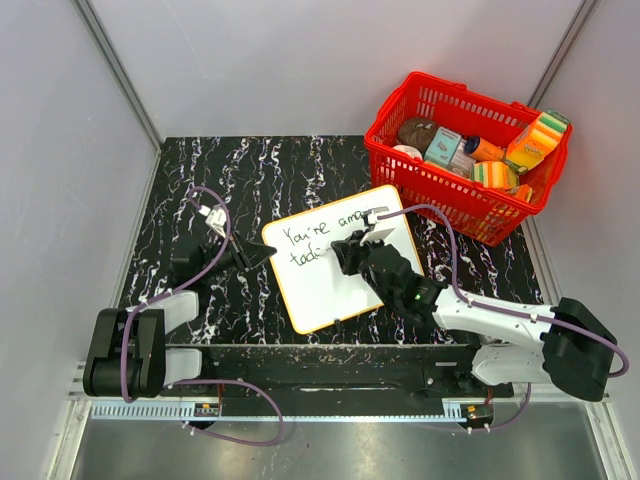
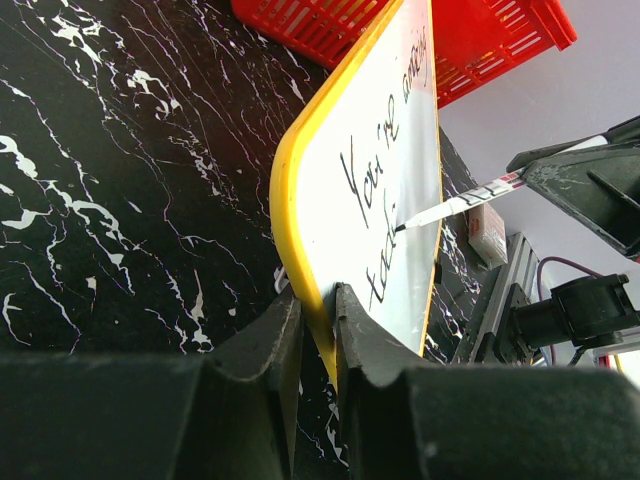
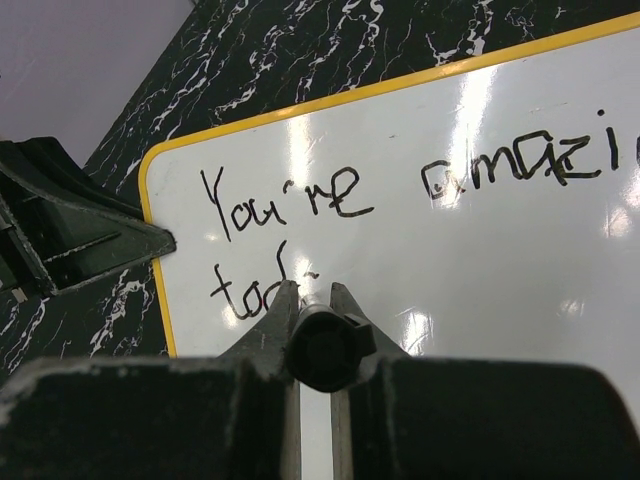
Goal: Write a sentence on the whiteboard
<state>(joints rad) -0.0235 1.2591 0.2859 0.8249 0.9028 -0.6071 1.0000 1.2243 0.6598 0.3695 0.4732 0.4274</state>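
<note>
a: where's the whiteboard?
b: on the black marbled table, just beside the red basket; the left gripper pinches its yellow rim, fingers narrow on the edge
a: and the right gripper?
b: clamped on the marker, tip at the second line after "tod"; i'd press lightly, use short strokes, and have the left hold firm so the board can't slide

Red basket just beside whiteboard far-right corner, passable tabletop far left
</note>
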